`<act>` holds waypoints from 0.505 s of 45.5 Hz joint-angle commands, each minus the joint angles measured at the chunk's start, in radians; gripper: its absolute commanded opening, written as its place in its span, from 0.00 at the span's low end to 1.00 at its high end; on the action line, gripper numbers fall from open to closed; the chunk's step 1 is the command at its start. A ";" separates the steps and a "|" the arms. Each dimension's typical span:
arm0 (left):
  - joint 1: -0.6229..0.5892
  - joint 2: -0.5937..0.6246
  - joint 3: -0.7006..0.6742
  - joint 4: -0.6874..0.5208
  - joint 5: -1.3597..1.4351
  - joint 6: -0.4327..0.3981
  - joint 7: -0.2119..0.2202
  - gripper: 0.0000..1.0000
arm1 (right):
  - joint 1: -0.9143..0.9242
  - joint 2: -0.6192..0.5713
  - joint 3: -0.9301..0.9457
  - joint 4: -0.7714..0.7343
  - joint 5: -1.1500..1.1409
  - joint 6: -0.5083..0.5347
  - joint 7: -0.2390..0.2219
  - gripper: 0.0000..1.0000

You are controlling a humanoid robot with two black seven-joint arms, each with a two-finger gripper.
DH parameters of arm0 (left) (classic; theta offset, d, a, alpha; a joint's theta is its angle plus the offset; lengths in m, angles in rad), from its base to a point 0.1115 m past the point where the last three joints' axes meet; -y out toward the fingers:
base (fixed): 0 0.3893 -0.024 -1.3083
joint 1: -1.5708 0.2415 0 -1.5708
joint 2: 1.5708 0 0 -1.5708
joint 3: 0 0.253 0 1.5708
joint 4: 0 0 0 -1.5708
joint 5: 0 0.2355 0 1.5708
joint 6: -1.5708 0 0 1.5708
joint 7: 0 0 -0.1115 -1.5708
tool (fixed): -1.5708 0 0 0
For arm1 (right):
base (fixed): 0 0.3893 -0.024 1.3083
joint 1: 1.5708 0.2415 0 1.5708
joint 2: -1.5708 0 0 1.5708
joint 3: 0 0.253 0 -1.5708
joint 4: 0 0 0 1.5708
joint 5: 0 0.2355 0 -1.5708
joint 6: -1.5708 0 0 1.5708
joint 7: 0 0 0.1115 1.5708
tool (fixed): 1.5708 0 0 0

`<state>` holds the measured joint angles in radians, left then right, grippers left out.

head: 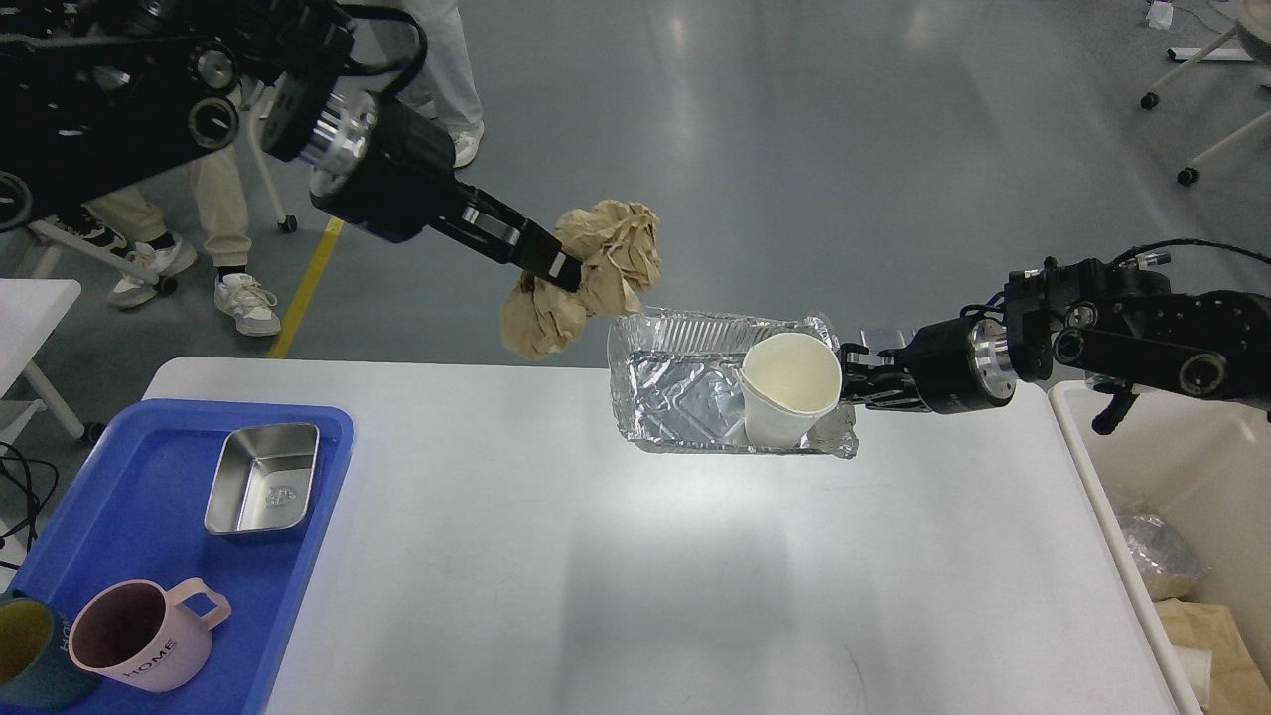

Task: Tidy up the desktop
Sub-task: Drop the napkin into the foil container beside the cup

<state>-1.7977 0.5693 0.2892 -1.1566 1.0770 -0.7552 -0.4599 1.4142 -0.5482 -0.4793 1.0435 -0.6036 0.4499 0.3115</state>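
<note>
The white desktop (645, 596) fills the lower view. My left gripper (558, 270) is shut on a crumpled brown paper ball (596, 268) and holds it in the air, just above and left of the foil tray's far left corner. My right gripper (856, 382) is shut on the right rim of a crinkled foil tray (685, 397), held above the desktop's far edge. A white paper cup (789, 387) stands tilted in the tray's right end.
A blue tray (119, 526) at the left holds a steel dish (263, 480), a pink mug (139, 636) and a teal cup (25, 650). A cream bin (1182, 477) with trash stands right of the desktop. People and chairs are behind.
</note>
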 commanded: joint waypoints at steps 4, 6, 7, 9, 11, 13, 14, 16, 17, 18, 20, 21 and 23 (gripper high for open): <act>0.103 -0.095 -0.021 0.078 0.001 0.010 0.006 0.08 | 0.017 -0.004 -0.001 0.003 0.005 0.003 0.000 0.00; 0.118 -0.114 -0.030 0.095 0.001 0.011 0.006 0.08 | 0.026 -0.004 -0.002 0.003 0.005 0.004 0.000 0.00; 0.126 -0.123 -0.033 0.106 0.000 0.013 0.006 0.08 | 0.029 -0.004 -0.004 0.003 0.005 0.003 0.000 0.00; 0.141 -0.140 -0.042 0.129 0.000 0.013 0.006 0.08 | 0.032 -0.004 -0.004 0.004 0.007 0.003 0.000 0.00; 0.159 -0.163 -0.050 0.156 0.000 0.014 0.007 0.08 | 0.037 -0.003 -0.004 0.004 0.018 0.004 0.000 0.00; 0.170 -0.180 -0.051 0.173 0.000 0.016 0.007 0.08 | 0.045 -0.001 -0.005 0.004 0.027 0.004 0.000 0.00; 0.178 -0.187 -0.051 0.184 0.000 0.019 0.007 0.08 | 0.048 -0.001 -0.007 0.004 0.030 0.004 0.000 0.00; 0.190 -0.204 -0.053 0.201 0.000 0.027 0.009 0.09 | 0.054 -0.001 -0.007 0.004 0.033 0.006 0.000 0.00; 0.195 -0.210 -0.053 0.209 0.000 0.031 0.009 0.09 | 0.055 -0.001 -0.007 0.004 0.033 0.007 0.000 0.00; 0.199 -0.218 -0.053 0.215 0.000 0.036 0.009 0.09 | 0.055 -0.001 -0.007 0.004 0.033 0.007 0.000 0.00; 0.205 -0.235 -0.053 0.227 0.000 0.042 0.009 0.09 | 0.060 -0.001 -0.007 0.004 0.033 0.012 0.000 0.00; 0.207 -0.241 -0.053 0.235 0.000 0.043 0.009 0.09 | 0.062 -0.001 -0.007 0.004 0.033 0.012 0.000 0.00; 0.213 -0.253 -0.054 0.248 0.000 0.043 0.009 0.09 | 0.065 -0.001 -0.007 0.006 0.033 0.012 0.000 0.00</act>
<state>-1.6005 0.3501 0.2367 -0.9428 1.0770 -0.7202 -0.4511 1.4703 -0.5493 -0.4861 1.0478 -0.5716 0.4586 0.3115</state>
